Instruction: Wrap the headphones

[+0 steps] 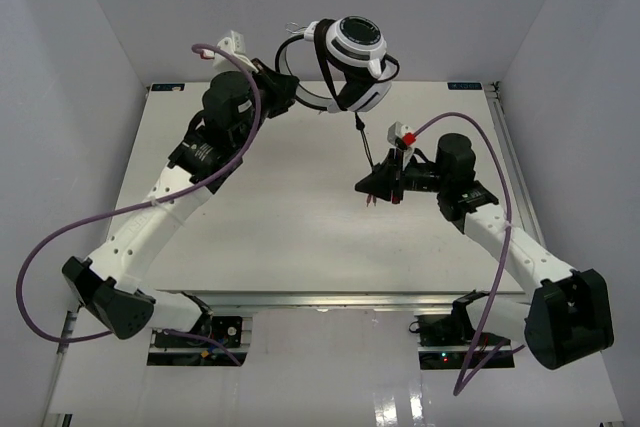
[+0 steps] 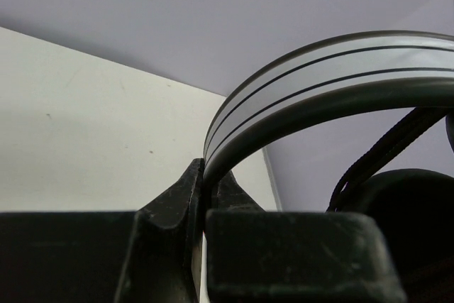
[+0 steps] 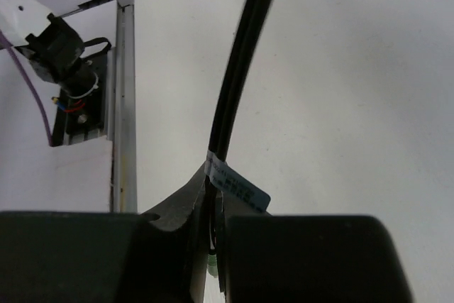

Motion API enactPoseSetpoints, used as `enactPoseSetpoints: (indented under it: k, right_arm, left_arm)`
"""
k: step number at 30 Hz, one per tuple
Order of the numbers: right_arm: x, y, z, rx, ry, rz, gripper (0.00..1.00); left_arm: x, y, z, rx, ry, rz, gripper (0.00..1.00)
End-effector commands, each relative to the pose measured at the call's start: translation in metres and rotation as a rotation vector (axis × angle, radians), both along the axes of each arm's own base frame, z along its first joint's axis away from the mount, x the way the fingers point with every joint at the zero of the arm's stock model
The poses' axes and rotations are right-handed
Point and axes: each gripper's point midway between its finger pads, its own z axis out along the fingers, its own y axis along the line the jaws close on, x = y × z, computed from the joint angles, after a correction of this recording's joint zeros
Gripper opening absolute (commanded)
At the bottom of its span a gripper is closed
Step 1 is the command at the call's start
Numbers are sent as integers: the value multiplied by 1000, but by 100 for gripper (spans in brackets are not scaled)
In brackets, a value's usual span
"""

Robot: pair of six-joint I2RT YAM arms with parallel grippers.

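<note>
Across the middle of the top view lies the white counter (image 1: 300,227), bare and enclosed by pale walls. Both white-and-black arms rise from its near edge, each trailing a thick purple cable (image 1: 60,237) that loops out to the side.

The left arm reaches toward the far edge, where the left tool (image 1: 287,85) is clamped on the headphones (image 1: 345,67) and holds them in the air, clear of the counter. The left wrist view shows its fingers (image 2: 177,204) closed on the edge of the headband (image 2: 319,76), a broad white arc with thin black lines and a dark rim. One round ear cup (image 1: 358,39) faces up, ringed in black and white stripes. The other sits below it, mostly hidden.

From the cups a thin black cord (image 1: 365,142) drops straight to the right tool (image 1: 378,185), which hovers over the middle of the counter. In the right wrist view that tool (image 3: 211,184) pinches the cord (image 3: 237,62) just where a small blue-and-white label (image 3: 241,186) wraps it. The cord runs taut between the headphones and the right tool, and nothing stands between them.
</note>
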Motion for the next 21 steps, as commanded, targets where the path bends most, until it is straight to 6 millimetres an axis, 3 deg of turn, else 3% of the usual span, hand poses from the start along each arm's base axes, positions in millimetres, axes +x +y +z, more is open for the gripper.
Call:
enactPoseSetpoints:
  k: [1, 4, 6, 10, 13, 16, 21]
  right_arm:
    - [16, -10, -2, -230, -117, -142, 8]
    - [25, -9, 13, -350, -237, -177, 8]
    - [31, -19, 5, -452, -261, -221, 8]
    - [45, -29, 7, -666, -440, -282, 8]
    - [65, -45, 2, -816, -547, -365, 8]
    - [71, -47, -4, -882, -589, -373, 8]
    - [78, -46, -17, -964, -646, -370, 8]
  left_arm:
    - [40, 10, -16, 7, 8, 146, 0]
    - [57, 5, -51, 110, 66, 161, 0]
    - [66, 1, -74, 175, 101, 160, 0]
    - [73, -7, -147, 385, 216, 97, 0]
    - [62, -18, -210, 517, 326, -1, 0]
    - [42, -28, -240, 563, 367, -106, 0]
    - [13, -47, -256, 609, 376, -285, 0]
